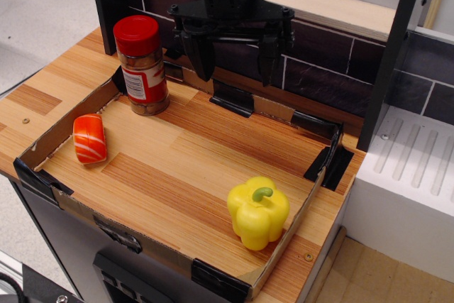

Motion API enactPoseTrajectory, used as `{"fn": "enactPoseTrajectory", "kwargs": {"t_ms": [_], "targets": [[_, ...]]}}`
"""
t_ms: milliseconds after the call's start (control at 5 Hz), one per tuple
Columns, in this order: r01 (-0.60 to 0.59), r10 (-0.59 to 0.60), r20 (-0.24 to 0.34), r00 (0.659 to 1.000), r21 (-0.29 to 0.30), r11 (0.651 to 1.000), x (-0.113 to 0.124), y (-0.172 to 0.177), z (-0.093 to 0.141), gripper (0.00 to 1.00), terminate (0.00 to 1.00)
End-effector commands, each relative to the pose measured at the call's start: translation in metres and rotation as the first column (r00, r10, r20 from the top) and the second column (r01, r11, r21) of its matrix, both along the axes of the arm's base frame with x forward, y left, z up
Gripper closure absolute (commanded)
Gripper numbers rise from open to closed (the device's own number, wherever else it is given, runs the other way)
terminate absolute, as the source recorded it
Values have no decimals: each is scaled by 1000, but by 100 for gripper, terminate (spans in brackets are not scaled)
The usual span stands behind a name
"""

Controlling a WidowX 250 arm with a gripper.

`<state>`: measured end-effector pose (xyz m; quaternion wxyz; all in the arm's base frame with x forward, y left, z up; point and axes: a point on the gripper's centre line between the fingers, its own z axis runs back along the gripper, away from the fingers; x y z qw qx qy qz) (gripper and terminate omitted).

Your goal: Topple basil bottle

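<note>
The basil bottle [142,65] stands upright at the back left corner of the wooden tray. It is a clear jar with a wide red cap, a red-and-white label and brownish contents. My black gripper [234,63] hangs above the back edge of the tray, to the right of the bottle and apart from it. Its two fingers [201,53] are spread wide with nothing between them.
An orange-and-white salmon piece [90,138] lies at the left. A yellow pepper [257,211] stands at the front right. A low cardboard rim [120,228] with black corner clips surrounds the tray. A dark brick wall and shelf [333,5] stand behind; a white rack [418,161] is at right.
</note>
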<state>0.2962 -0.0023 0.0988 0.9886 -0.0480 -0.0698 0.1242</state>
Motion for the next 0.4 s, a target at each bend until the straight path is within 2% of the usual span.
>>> {"fn": "enactPoseTrajectory", "kwargs": {"t_ms": [0,200], "targets": [[0,0,0,1000,0,1000,0,0,0,0,0],[-45,44,-45,998,-10,999,-9,21,0,0,0]]}}
